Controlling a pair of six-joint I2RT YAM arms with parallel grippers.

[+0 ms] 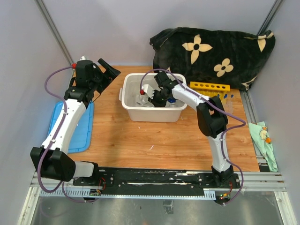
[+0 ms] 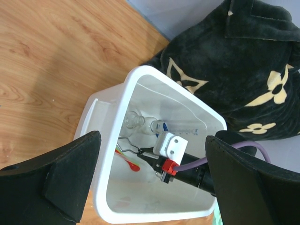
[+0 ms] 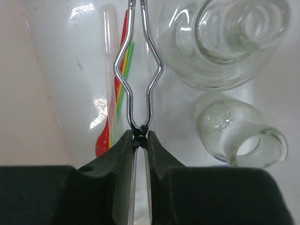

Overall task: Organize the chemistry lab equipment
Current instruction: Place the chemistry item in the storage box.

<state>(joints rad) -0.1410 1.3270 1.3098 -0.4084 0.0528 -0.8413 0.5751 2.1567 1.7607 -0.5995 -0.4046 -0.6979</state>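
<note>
My right gripper (image 3: 140, 136) is down inside the white tub (image 1: 152, 115) and is shut on the metal tongs (image 3: 160, 69) at their pivot; it also shows in the left wrist view (image 2: 140, 152). Two small glass beakers (image 3: 220, 42) (image 3: 234, 129) lie to the right of the tongs. A red-tipped stick (image 3: 102, 140), thin yellow and green rods (image 3: 124, 70) and a clear pipette (image 3: 108, 47) lie to their left. My left gripper (image 1: 110, 70) is open and empty, raised to the left of the tub. The yellow holed rack (image 1: 209, 86) and blue-capped tubes (image 1: 226, 97) sit to the right of the tub.
The tub's blue lid (image 1: 79, 126) lies flat at the table's left edge. The black flowered cloth (image 1: 215, 47) is heaped at the back right. A small green patterned cloth (image 1: 262, 138) lies off the table's right side. Bare wood (image 1: 154, 140) lies in front of the tub.
</note>
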